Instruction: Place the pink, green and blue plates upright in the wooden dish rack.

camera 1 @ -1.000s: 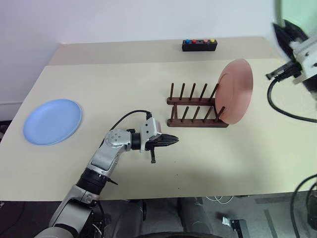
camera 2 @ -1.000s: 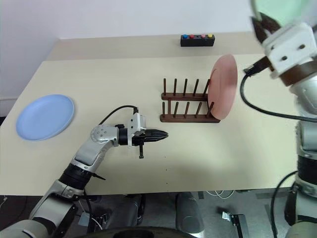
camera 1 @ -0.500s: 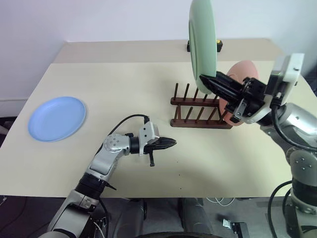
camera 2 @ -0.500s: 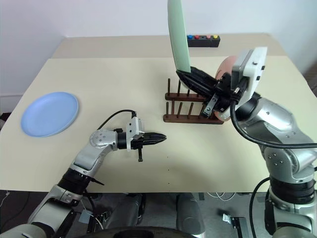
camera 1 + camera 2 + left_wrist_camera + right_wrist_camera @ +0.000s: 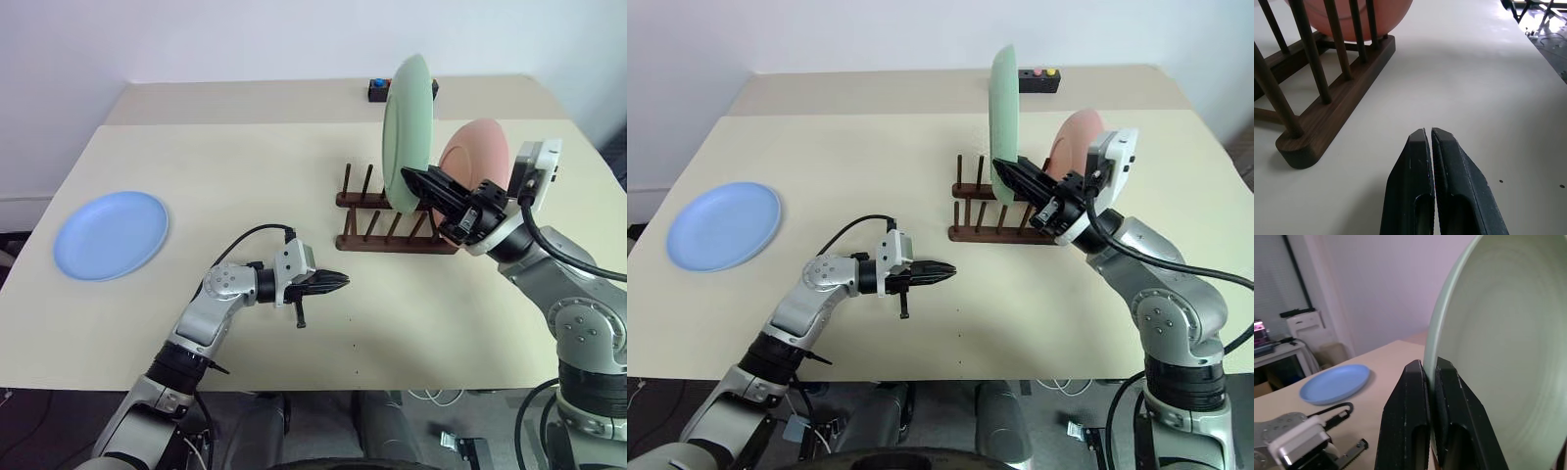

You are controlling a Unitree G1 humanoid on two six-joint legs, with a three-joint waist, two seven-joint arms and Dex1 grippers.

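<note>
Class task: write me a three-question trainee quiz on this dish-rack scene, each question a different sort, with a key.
1. True or false: the pink plate stands upright in the wooden dish rack.
2. Which plate does the right gripper hold? A) blue B) green C) pink
3. Fill in: the blue plate lies flat on the ____.

Key
1. True.
2. B: it is shut on the green plate's rim, above the rack.
3. Table. The left gripper is shut and empty.
</note>
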